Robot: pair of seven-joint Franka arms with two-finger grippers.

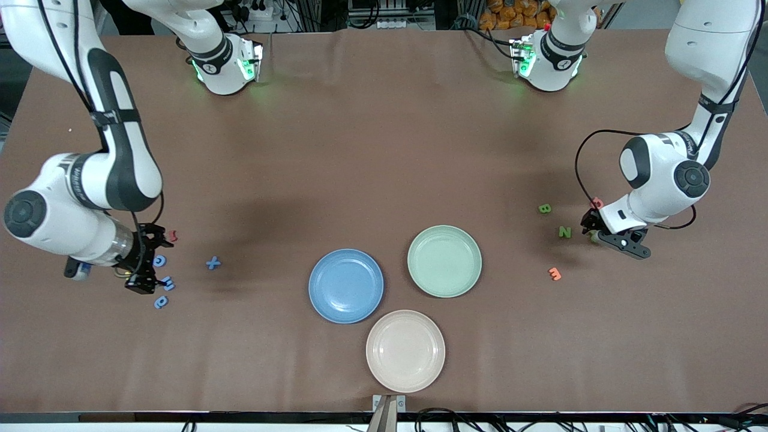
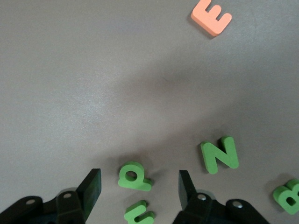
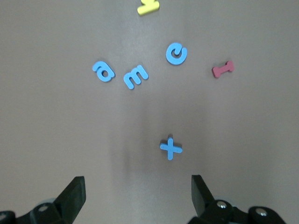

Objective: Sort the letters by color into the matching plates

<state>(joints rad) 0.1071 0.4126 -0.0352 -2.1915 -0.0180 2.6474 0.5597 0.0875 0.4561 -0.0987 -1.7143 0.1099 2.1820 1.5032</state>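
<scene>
My left gripper (image 2: 139,185) is low over the table at the left arm's end (image 1: 595,233). It is open, its fingers standing either side of a green P (image 2: 134,176) and a second green letter (image 2: 139,213) without touching them. A green N (image 2: 219,154) (image 1: 564,231) and a green B (image 2: 289,196) (image 1: 545,209) lie beside them. My right gripper (image 3: 138,181) (image 1: 144,265) is open and holds nothing, over the right arm's end. Blue letters lie there: a cross (image 3: 171,148) (image 1: 213,263) and three more (image 3: 135,76). The blue plate (image 1: 346,285) and the green plate (image 1: 444,261) sit mid-table, with nothing in them.
A cream-white plate (image 1: 405,350) lies nearer the front camera than the other two plates. An orange letter (image 1: 554,273) (image 2: 211,17) lies near the green letters. A dark red letter (image 3: 223,69) (image 1: 173,236) and a yellow one (image 3: 148,7) lie by the blue letters.
</scene>
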